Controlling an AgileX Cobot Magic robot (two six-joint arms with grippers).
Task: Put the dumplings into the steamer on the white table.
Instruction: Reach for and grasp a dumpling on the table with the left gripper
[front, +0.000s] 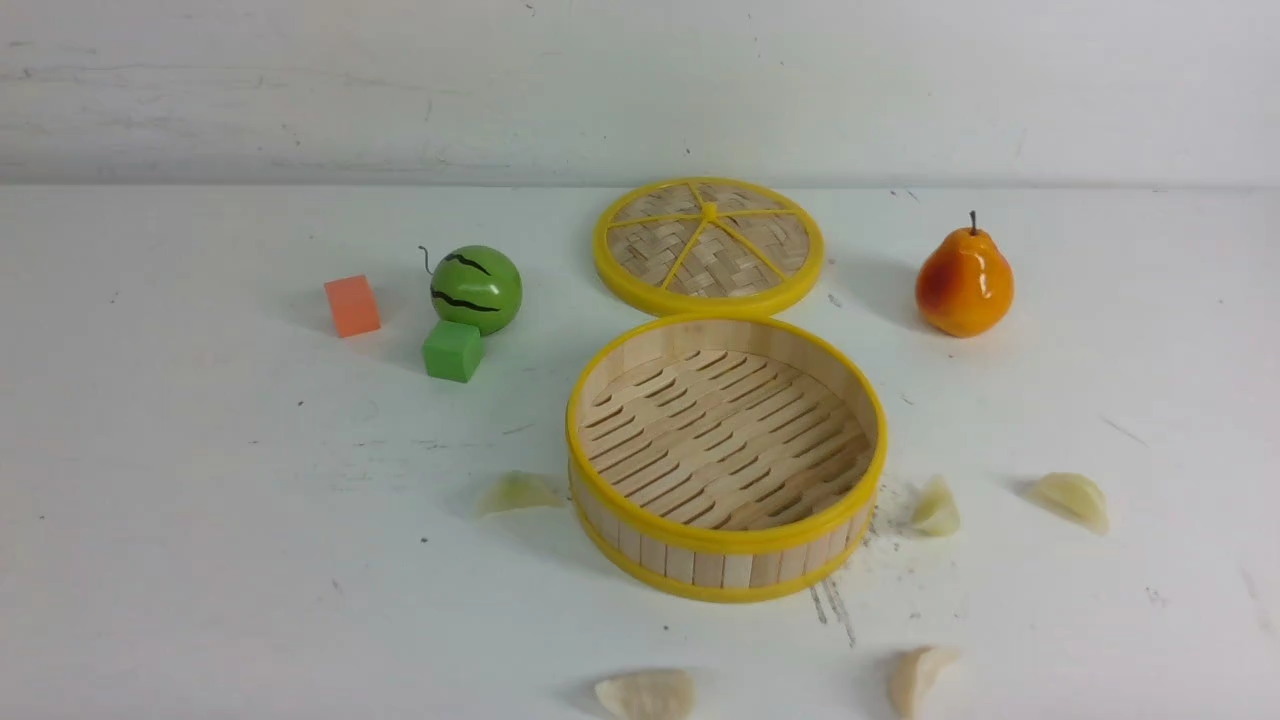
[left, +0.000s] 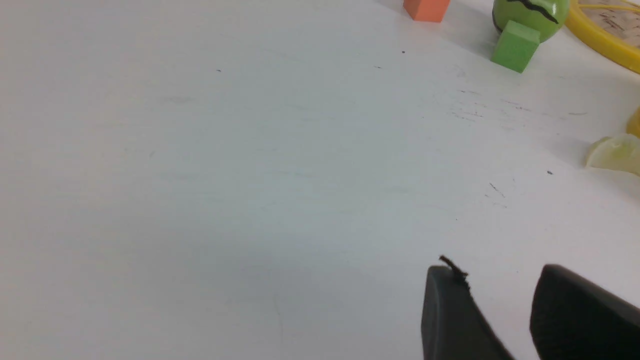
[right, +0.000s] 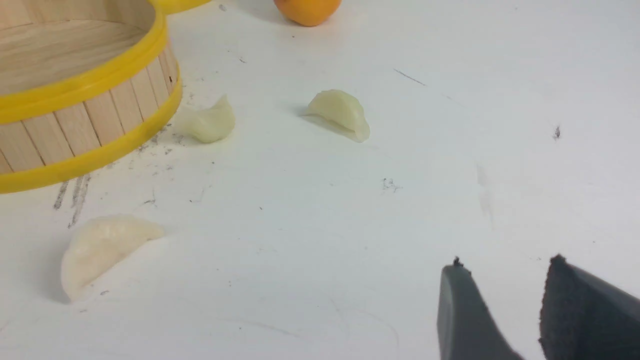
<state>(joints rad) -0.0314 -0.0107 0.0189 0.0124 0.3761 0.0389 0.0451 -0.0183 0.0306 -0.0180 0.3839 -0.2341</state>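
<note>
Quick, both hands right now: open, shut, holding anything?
Left hand: open, holding nothing.
Right hand: open, holding nothing.

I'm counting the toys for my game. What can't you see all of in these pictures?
- Front view: near-left dumpling and near-right dumpling, cut by the bottom edge.
- Left wrist view: melon, lid and left dumpling, cut by the top and right edges; left hand, only its fingertips in frame.
- Right wrist view: pear and steamer, cut by the edges; right hand, fingertips only.
</note>
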